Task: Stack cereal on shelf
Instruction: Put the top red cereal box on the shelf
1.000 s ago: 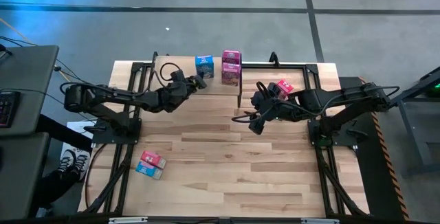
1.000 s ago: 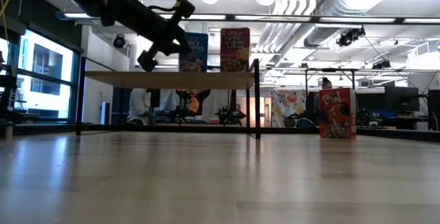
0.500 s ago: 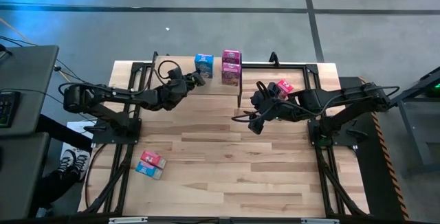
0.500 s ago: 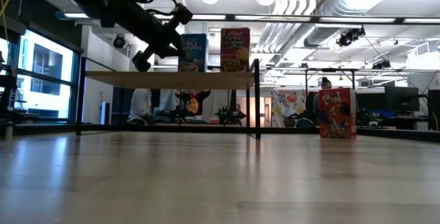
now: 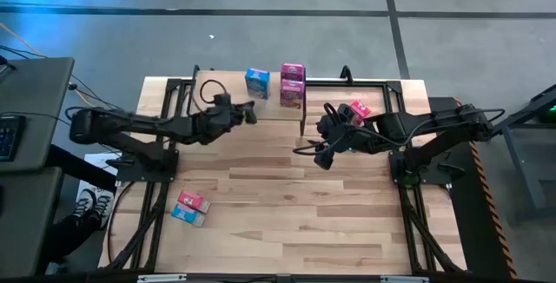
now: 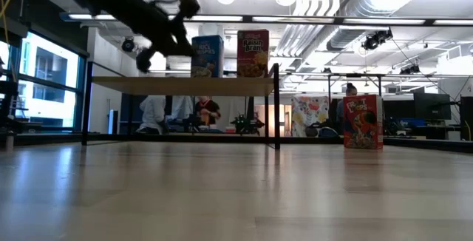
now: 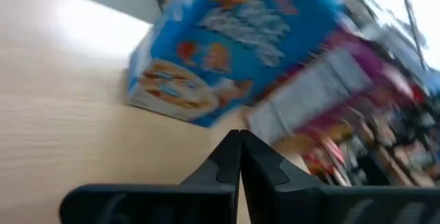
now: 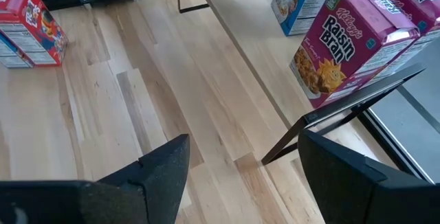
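On the shelf (image 5: 228,99), "Raisin Bran" box (image 8: 347,45); left pincer (image 5: 251,110) closed empty, right pincer (image 8: 240,157) agape.

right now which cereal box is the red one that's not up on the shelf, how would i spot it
Find the shelf, the small raised light-wood board at the table's far edge. Just off its right end, near the right gripper, one red box stands on the tabletop itself. The blue box and the magenta boxes stand up on the shelf.

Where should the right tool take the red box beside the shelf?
Probably near the top of the red box, coming from above: it stands upright on the table, so pinch its two broad faces, the thin way across. The right tool is open.
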You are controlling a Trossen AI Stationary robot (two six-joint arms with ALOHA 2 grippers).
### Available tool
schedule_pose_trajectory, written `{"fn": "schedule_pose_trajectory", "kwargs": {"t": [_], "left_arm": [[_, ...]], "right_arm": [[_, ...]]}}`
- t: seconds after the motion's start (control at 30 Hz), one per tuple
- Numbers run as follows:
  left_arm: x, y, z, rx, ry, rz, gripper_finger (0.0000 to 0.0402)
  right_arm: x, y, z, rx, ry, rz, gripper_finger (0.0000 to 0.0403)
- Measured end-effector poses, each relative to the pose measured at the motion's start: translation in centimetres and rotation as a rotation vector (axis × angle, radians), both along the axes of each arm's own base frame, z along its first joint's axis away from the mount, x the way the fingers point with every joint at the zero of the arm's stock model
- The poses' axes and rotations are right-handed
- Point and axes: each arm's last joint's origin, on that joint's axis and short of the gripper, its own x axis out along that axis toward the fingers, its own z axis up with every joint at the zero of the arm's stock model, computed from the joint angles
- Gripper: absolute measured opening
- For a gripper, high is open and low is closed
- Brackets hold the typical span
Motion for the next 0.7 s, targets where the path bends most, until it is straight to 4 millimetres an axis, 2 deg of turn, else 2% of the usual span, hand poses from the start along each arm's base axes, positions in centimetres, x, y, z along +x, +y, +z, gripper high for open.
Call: {"fn": "schedule_pose_trajectory", "kwargs": {"t": [0.13, 0.27, 0.33, 0.47, 0.57, 0.7], "left_arm": [[-2.2, -2.1, 2.6, 0.093, 0.077, -0.189, 0.0000], [-4.4, -4.3, 4.1, 0.206, 0.066, -0.580, 0.0001], [-5.6, -5.3, 4.6, 0.205, 0.026, -0.763, 0.0001], [-7.6, -7.0, 4.2, 0.134, 0.087, -0.943, 0.0006], [-8.8, -8.1, 4.0, 0.106, 0.124, -1.056, 0.0034], [-9.5, -9.4, 3.8, 0.038, 0.135, -1.194, 0.0105]], "right_arm": [[0.0, 0.0, 0.0, -0.006, 0.006, 0.011, 0.0259], [0.0, 0.0, 0.0, -0.008, 0.012, 0.025, 0.0259], [0.0, 0.0, 0.0, -0.008, 0.012, 0.025, 0.0259], [0.0, 0.0, 0.0, 0.000, 0.007, 0.016, 0.0259], [0.0, 0.0, 0.0, 0.013, -0.001, 0.003, 0.0259], [0.0, 0.0, 0.0, 0.027, -0.009, -0.010, 0.0259]]}}
